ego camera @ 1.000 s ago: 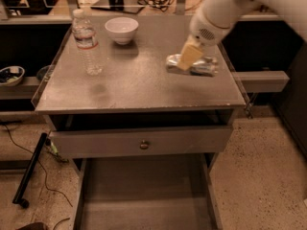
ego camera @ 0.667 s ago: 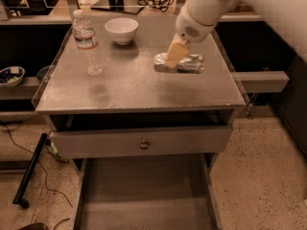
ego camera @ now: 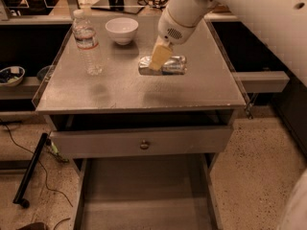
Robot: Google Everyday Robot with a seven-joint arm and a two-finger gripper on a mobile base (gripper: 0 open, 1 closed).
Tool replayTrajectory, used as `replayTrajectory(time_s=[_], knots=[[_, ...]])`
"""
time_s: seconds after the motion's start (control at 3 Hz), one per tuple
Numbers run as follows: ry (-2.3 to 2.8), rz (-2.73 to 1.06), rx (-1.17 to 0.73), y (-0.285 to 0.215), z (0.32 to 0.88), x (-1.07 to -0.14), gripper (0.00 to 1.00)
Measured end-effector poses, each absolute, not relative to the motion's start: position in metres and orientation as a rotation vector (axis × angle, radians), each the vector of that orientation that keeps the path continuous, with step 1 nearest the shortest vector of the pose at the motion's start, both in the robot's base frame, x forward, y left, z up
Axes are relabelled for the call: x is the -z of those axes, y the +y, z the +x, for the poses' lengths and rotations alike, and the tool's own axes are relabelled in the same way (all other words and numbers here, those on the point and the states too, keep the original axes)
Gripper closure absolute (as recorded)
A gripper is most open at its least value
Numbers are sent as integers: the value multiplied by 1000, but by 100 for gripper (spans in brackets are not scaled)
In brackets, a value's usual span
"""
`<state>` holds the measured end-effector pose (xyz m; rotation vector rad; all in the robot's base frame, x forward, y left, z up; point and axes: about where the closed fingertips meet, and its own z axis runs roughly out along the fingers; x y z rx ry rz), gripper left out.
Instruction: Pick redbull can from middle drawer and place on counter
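**Can held at the counter's middle**

The gripper is seen low over the counter, slightly behind its centre, at the end of a white arm that reaches in from the upper right. It is closed on the can: a pale finger is laid across the can's front, left of its middle, and the jaws are narrowed to the can's width. The can is held on its side, with its length running left to right and its shiny body showing on both sides of the finger. A faint shadow is cast on the counter in front of it. The can hangs above the surface, not touching it.

A bottle is stood upright near the counter's left edge, well apart from the can. A white bowl is placed behind it, toward the back edge, between the bottle and the arm.

Below the counter, a grey drawer front with a small round knob is pulled slightly out. Beneath it, the drawer is drawn far out toward the camera, and only its flat grey floor and low side walls are seen. Speckled flooring is seen to the right of the cabinet, and a black cable is trailed over the ground to the left.
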<state>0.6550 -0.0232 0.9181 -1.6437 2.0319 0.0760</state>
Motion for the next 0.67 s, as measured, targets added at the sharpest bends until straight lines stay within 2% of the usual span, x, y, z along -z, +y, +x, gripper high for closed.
replayTrajectory(time_s=[0.67], knots=[[1987,-1706,-184,12,650,-889,100]])
